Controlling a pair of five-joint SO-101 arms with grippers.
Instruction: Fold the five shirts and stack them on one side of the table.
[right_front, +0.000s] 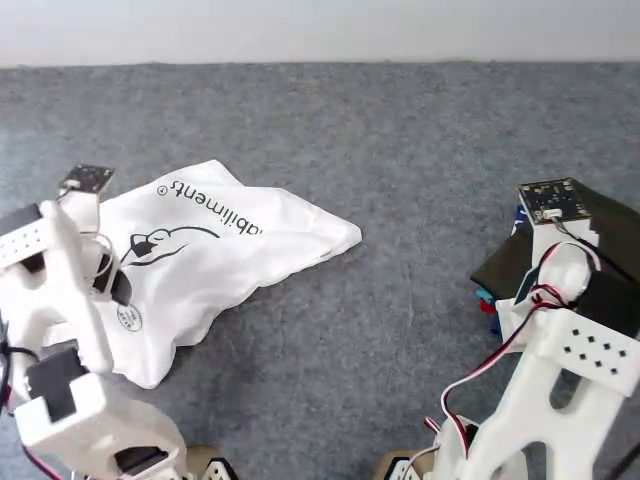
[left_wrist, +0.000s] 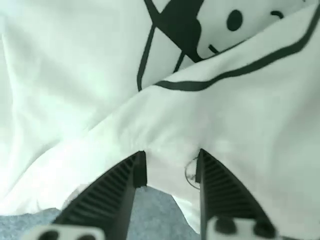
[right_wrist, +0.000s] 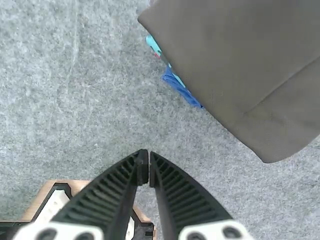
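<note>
The left hand (left_wrist: 171, 162) is spread astride a fold of the white printed shirt (right_front: 220, 250) at the left edge of the grey felt table (right_front: 400, 150); one layer alone could be pinched, spoiling the fold. The right hand (right_wrist: 149, 162) is clenched empty beside the dark-topped stack (right_front: 515, 265).

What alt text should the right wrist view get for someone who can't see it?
The right arm's black ridged tool hangs shut over the grey felt tabletop, apart from a dark brown folded shirt with blue and teal cloth edges peeking out underneath.
</note>
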